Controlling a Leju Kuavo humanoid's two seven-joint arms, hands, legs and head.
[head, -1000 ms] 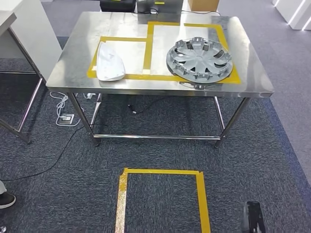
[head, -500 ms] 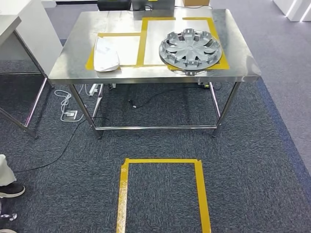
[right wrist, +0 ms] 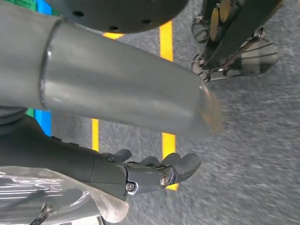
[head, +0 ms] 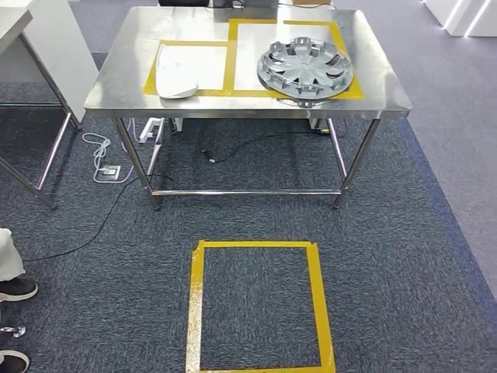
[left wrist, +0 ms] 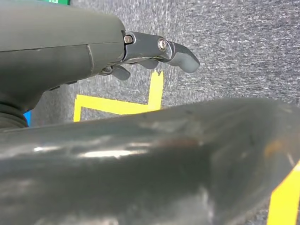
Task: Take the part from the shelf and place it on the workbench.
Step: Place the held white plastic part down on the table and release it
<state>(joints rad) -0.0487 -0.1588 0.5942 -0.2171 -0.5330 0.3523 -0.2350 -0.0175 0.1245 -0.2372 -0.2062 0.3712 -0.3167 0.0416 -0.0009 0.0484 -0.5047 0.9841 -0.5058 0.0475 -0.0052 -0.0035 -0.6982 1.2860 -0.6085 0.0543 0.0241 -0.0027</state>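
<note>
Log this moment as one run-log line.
hubcap on workbench, right taped box | white part in left box | left hand holds nothing | right hand holds nothing

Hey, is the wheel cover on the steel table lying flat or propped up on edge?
Flat. In the head view the wheel cover rests broadside on the steel table.

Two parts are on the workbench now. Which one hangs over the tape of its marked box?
The round spoked wheel cover on the right: its rim overlaps the yellow tape. The white flat part on the left lies almost wholly inside its own box.
</note>
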